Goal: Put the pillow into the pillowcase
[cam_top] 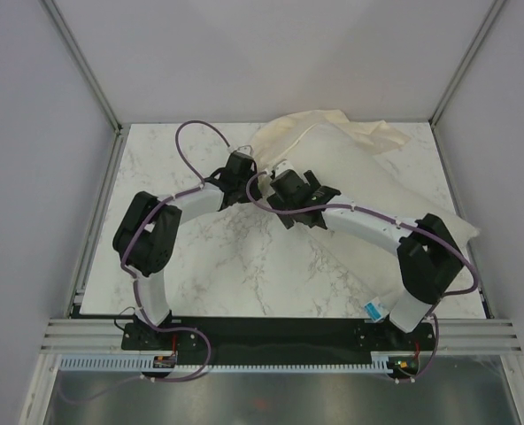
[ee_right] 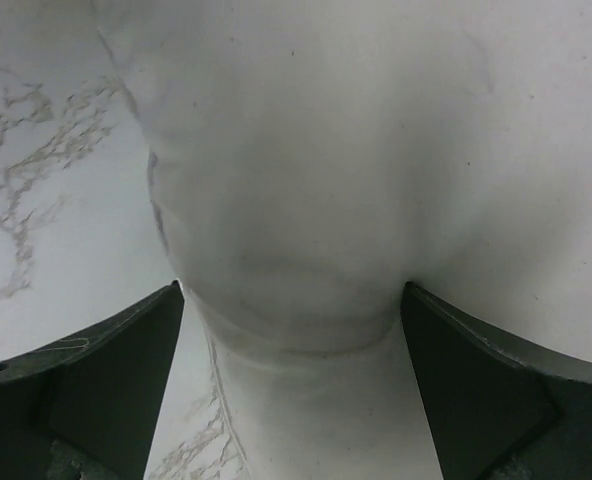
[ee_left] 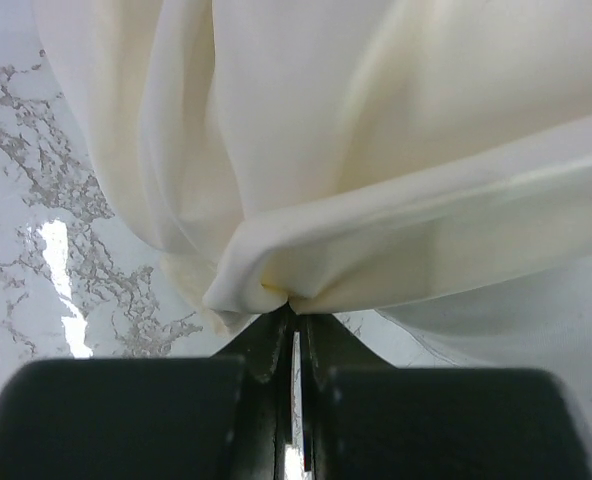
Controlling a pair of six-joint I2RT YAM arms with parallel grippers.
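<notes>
The pillow (cam_top: 377,190) is a plump off-white cushion lying slantwise across the right half of the marble table, partly under my right arm, with a small blue tag (cam_top: 374,310) at its near corner. The cream pillowcase (cam_top: 333,128) lies crumpled over its far end. My left gripper (cam_top: 247,166) is shut on a bunched fold of the pillowcase (ee_left: 376,150), pinched at the left gripper's tips (ee_left: 294,308). My right gripper (cam_top: 286,184) stands open, its fingers astride a bulging end of the pillow (ee_right: 306,180); the right gripper's gap (ee_right: 291,300) is filled by that cushion.
The marble tabletop (cam_top: 218,257) shows bare on the left and in front of the pillow. Aluminium frame rails (cam_top: 98,221) and pale walls close in the table on three sides. Purple cables loop above both arms.
</notes>
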